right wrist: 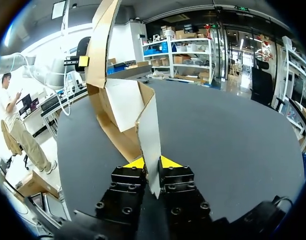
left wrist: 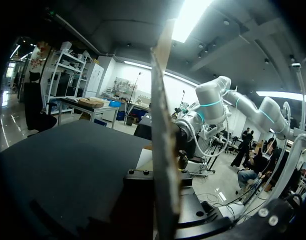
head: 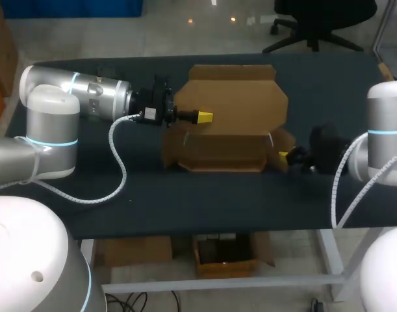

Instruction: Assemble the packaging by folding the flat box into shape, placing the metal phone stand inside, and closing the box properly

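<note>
My left end effector (head: 203,117) reaches in from the left and meets the left edge of the box (head: 232,123). In its wrist view the lid panel (left wrist: 163,150) runs edge-on between my fingers with the dark finger blocks pressed on both sides, so I judge it clamped on that panel, though my yellow tips are hidden there.

The box sits mid-bench (head: 185,201), half formed. The lid panel lies open toward the far side, and the low tray (head: 217,166) nearer me has its front and side walls partly raised.

At the right, my right end effector (right wrist: 151,162) is closed on the tray's side flap (right wrist: 147,120), a yellow tip on either face of the card.

By my reckoning I am in the folding stage. The walls are coming up but not locked, and the corners look loose. I cannot find the metal phone stand in any view, so placing it is not done, and the lid has yet to be brought down and tucked. Most of the task remains.
</note>
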You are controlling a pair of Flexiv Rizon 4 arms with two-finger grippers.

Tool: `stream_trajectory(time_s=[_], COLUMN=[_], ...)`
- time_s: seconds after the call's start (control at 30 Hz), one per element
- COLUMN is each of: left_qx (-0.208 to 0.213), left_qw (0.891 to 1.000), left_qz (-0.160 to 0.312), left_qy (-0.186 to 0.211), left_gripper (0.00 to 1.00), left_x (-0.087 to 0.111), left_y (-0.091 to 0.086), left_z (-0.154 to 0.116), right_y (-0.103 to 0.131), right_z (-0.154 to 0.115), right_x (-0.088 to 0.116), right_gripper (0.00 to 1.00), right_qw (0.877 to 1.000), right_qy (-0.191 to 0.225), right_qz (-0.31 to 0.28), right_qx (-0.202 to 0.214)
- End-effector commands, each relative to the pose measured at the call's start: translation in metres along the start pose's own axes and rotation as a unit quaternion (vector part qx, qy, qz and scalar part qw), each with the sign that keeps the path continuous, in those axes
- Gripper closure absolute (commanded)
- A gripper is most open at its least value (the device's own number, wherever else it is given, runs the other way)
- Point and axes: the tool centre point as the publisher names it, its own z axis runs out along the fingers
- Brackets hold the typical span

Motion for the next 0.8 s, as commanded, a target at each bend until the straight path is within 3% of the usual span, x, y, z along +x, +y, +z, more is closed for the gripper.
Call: stream_trajectory(time_s=[0.03,0.3,0.5,0.8], left_qx=[0.0,0.0,0.0,0.0], left_qw=[1.0,1.0,1.0,1.0], left_qz=[0.0,0.0,0.0,0.0], left_qy=[0.001,0.001,0.001,0.001], left_gripper=[1.0,1.0,1.0,1.0], left_x=[-0.001,-0.001,-0.001,-0.001], left_y=[0.002,0.002,0.002,0.002], left_z=[0.0,0.0,0.0,0.0], right_y=[-0.002,-0.002,-0.003,-0.004], right_z=[0.002,0.002,0.003,0.003], right_x=[0.008,0.016,0.022,0.036], right_gripper=[0.91,0.88,0.72,0.71], right_qw=[1.0,0.999,0.998,0.997], right_qy=[-0.021,-0.046,-0.059,-0.068], right_qz=[0.004,0.016,0.028,0.039], right_qx=[-0.007,-0.005,-0.006,-0.009])
